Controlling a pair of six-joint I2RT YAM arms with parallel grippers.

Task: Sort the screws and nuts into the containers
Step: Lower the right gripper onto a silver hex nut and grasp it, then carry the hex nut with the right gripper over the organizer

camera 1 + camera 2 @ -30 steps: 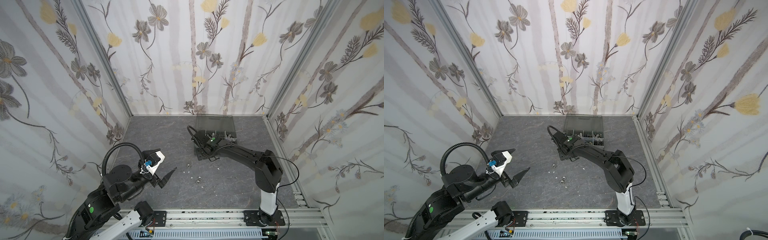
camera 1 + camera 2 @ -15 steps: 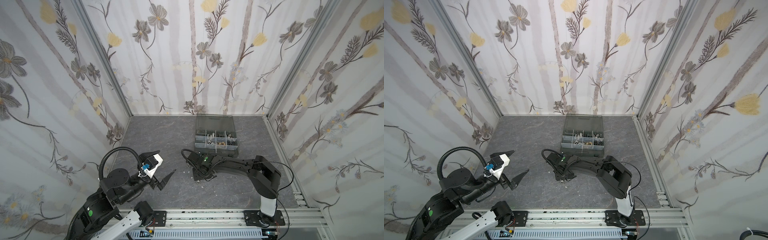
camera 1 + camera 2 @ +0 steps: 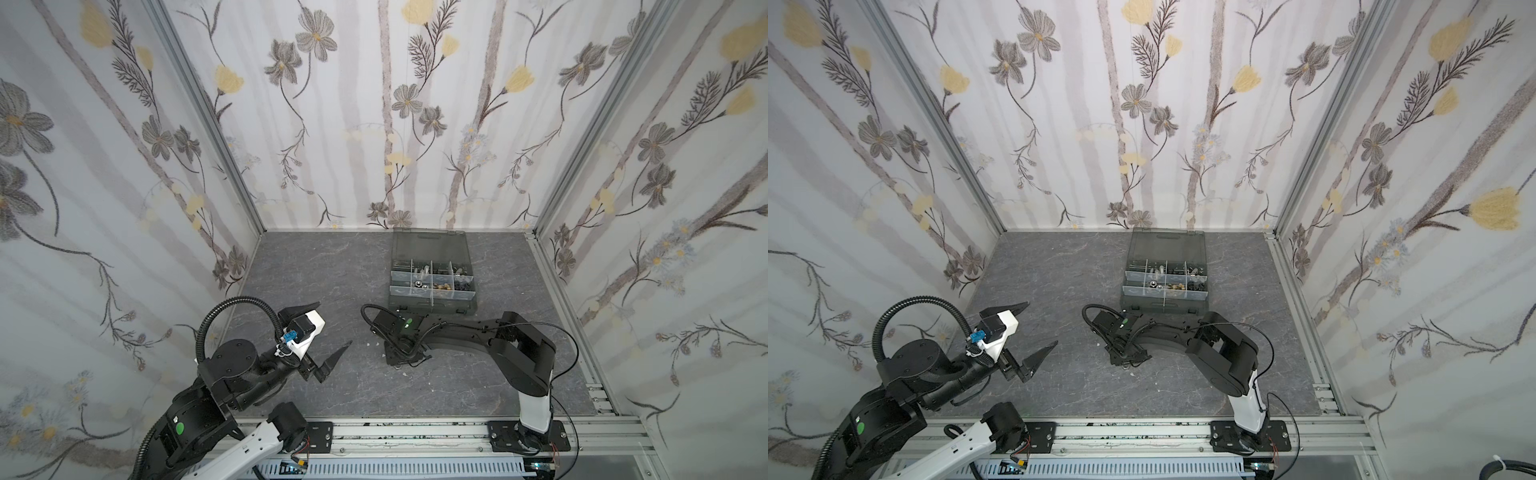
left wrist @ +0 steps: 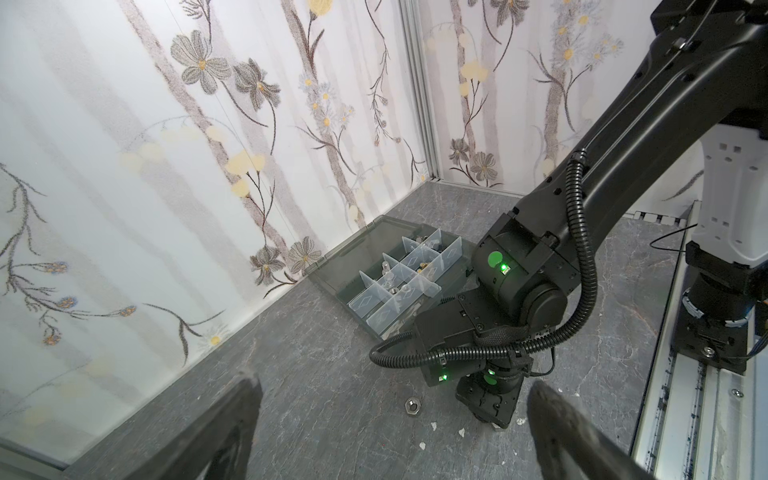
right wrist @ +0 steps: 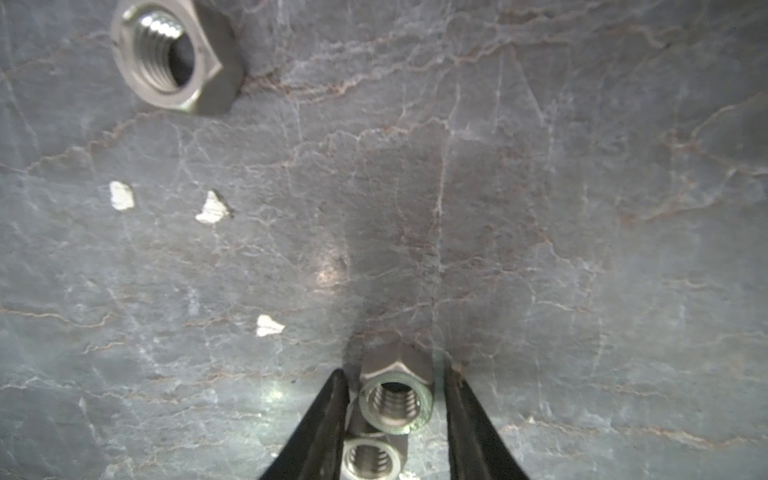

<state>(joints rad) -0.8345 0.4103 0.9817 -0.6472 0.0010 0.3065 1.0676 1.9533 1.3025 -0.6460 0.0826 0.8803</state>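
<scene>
Where the left arm hangs: left gripper (image 3: 332, 324) raised above the grey tabletop (image 3: 316, 266) at the left of both top views, fingers spread wide, nothing between them.
Lone nut: a silver hex nut (image 4: 412, 406) lies flat on the tabletop, near the right arm's tip.
Right gripper: right gripper (image 3: 401, 362) points straight down at mid-tabletop, just in front of the case.
Its fingers: the black fingers (image 5: 328, 419) stand parted on either side of a silver flanked nut (image 5: 395, 401), which sits on the tabletop with its hole up. One finger is against it and a sliver of gap shows at the other, so it is bracketed but not clamped.
Second nut: a matching nut (image 5: 370, 457) touches the flanked one and is partly hidden by a finger.
White specks: a few flecks (image 5: 212, 208) are scattered nearby.
Organiser case: the dark grey case (image 3: 432, 305) sits toward the back wall with its smoky lid (image 3: 430, 245) laid open. Its compartments (image 3: 440, 282) hold silver, brass and black hardware; the individual screws are too small to make out.
</scene>
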